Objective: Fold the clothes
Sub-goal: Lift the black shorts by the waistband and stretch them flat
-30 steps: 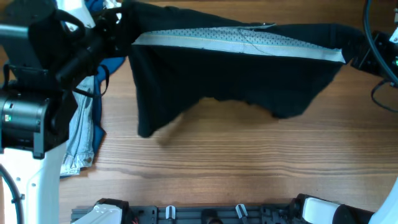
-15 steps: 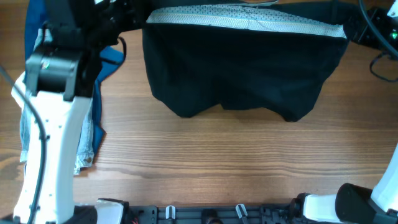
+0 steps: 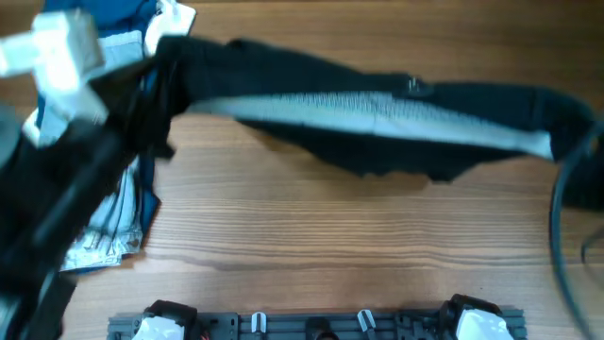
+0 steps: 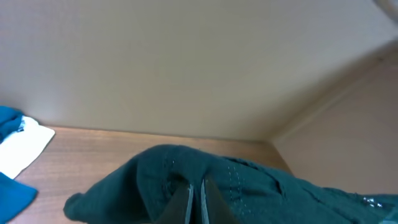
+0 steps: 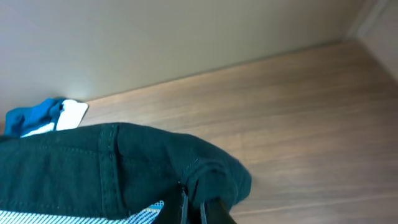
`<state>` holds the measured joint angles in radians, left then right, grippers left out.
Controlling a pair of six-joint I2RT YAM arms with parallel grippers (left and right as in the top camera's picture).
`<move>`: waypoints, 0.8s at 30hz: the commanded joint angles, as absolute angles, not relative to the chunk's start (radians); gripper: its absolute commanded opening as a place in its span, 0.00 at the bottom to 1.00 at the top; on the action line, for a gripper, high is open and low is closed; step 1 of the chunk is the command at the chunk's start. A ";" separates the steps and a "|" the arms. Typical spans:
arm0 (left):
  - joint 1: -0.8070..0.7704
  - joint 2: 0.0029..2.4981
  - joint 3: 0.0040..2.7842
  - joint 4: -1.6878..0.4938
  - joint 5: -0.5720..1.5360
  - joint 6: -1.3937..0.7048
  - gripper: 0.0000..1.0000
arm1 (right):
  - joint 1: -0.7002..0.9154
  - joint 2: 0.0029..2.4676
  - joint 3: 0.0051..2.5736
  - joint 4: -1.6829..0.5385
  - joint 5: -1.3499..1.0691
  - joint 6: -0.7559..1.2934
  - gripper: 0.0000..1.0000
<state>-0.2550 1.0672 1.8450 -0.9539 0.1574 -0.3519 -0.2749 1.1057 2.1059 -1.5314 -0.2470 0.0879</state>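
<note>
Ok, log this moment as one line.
black shorts: stretched between pincers | left pincer: shut on black shorts | right pincer: shut on black shorts | pale denim shorts: lying aside

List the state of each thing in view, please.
black shorts, unfolded, stretched between both grippers
left gripper, shut on the black shorts
right gripper, shut on the black shorts
denim shorts, lying crumpled on the table
blue garment, lying crumpled beside them

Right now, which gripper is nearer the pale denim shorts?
Left. The left gripper pinches the black shorts at the end beside the denim shorts; right gripper pinches the opposite end, far across the table.
</note>
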 commanded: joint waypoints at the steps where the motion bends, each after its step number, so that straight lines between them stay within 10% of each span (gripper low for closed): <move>1: -0.263 0.984 1.855 -0.994 0.114 -0.325 0.04 | -0.288 1.043 2.160 -1.562 -0.140 0.098 0.04; 11: -0.263 1.132 1.852 -1.180 -0.014 -0.352 0.04 | -0.287 1.236 2.245 -1.603 -0.143 0.049 0.04; 24: -0.262 1.917 1.852 -1.038 -0.009 -0.355 0.04 | -0.166 2.119 2.243 -1.379 -0.211 -0.018 0.04</move>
